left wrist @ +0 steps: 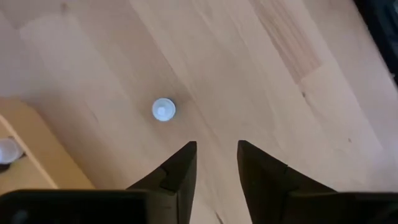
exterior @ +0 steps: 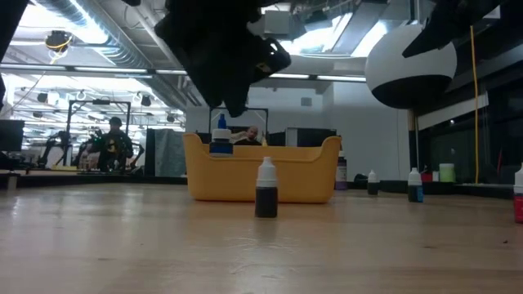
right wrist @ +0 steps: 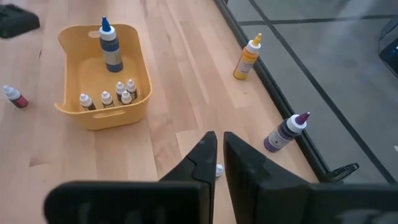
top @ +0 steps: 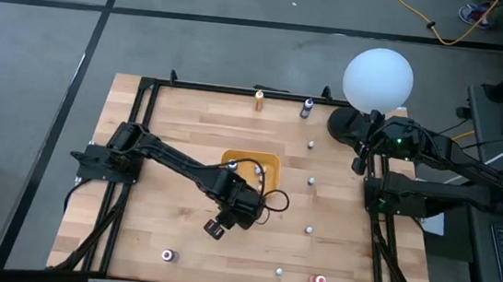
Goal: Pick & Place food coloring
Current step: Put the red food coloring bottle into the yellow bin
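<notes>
The food coloring is many tiny bottles. Several stand in the orange-yellow tray [right wrist: 102, 93] beside a taller blue bottle [right wrist: 109, 46]. Others stand singly on the table: whitish caps [top: 311, 179], [top: 310, 229], [top: 280, 271] and a red one [top: 318, 280]. My left gripper [left wrist: 217, 149] hangs open above the table, pointing down, just near of the tray [top: 254, 167]. A white-capped bottle [left wrist: 163, 109] stands on the wood below and beside its fingers; in the low view it is the dark bottle [exterior: 266, 189] in front of the tray [exterior: 261, 171]. My right gripper [right wrist: 217, 140] waits shut near the table's far right corner.
An orange bottle [top: 258, 100] and a dark purple bottle [top: 307, 108] stand at the far edge. A big white globe lamp [top: 379, 79] sits at the far right corner. A black frame [top: 143, 112] rims the table. A bottle stands on the wood at the near left.
</notes>
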`<control>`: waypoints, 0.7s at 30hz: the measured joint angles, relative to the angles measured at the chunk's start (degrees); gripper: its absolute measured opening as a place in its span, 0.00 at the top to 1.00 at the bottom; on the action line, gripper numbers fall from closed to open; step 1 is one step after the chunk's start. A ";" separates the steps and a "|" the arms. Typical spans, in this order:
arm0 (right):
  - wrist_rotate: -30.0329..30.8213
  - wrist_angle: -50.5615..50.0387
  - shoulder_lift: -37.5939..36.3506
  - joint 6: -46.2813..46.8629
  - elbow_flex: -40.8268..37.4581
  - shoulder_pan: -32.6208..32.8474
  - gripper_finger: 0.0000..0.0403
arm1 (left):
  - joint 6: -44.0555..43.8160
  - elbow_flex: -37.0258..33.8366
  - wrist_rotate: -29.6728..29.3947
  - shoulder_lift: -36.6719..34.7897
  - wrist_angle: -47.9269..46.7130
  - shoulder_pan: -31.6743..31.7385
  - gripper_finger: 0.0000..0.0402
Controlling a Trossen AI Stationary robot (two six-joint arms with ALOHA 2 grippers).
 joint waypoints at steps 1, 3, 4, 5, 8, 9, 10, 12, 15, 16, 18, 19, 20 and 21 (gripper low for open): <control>0.00 0.00 0.00 0.47 0.00 0.02 0.92 | 0.49 -0.05 -0.25 0.00 0.36 0.01 0.70; 0.00 0.00 -0.02 0.64 -0.02 0.00 0.92 | 1.42 -0.03 -0.92 -0.02 0.91 0.12 0.68; 0.00 0.01 -0.01 0.56 0.00 0.00 0.92 | 2.11 -0.02 -1.55 -0.02 1.23 0.15 0.67; 0.00 0.00 0.00 0.53 0.00 0.00 0.92 | 2.85 -0.04 -2.26 -0.02 1.75 0.18 0.66; 0.00 0.00 -0.02 0.46 0.00 0.02 0.92 | 4.67 -0.02 -5.12 -0.02 3.49 0.17 0.61; 0.02 0.00 -0.01 0.43 -0.01 0.02 0.92 | 4.86 -0.02 -5.84 -0.02 4.00 0.17 0.59; 0.02 0.00 -0.02 0.42 0.00 0.00 0.92 | 4.86 -0.02 -6.32 -0.02 4.56 0.18 0.58; 0.02 0.00 -0.01 0.44 0.00 0.02 0.92 | 4.95 -0.02 -6.43 0.15 6.13 0.44 0.55; 0.02 -0.01 0.00 0.44 0.00 0.02 0.92 | 5.59 -0.02 -6.41 0.74 7.39 0.48 0.52; 0.02 -0.02 -0.02 0.44 0.00 0.00 0.92 | 5.69 0.00 -6.41 1.05 8.06 0.48 0.51; 0.02 -0.02 0.00 0.42 0.00 0.02 0.92 | 5.72 0.00 -6.41 1.41 8.55 0.48 0.50; 0.02 -0.04 -0.02 0.42 0.00 0.02 0.92 | 5.71 0.00 -6.42 1.77 8.42 0.48 0.50; 0.02 -0.02 -0.02 0.42 0.00 0.00 0.92 | 5.58 0.03 -6.44 2.27 9.48 0.54 0.50; 0.03 -0.02 0.00 0.42 0.00 0.00 0.92 | 5.35 0.04 -6.55 2.68 10.02 0.59 0.50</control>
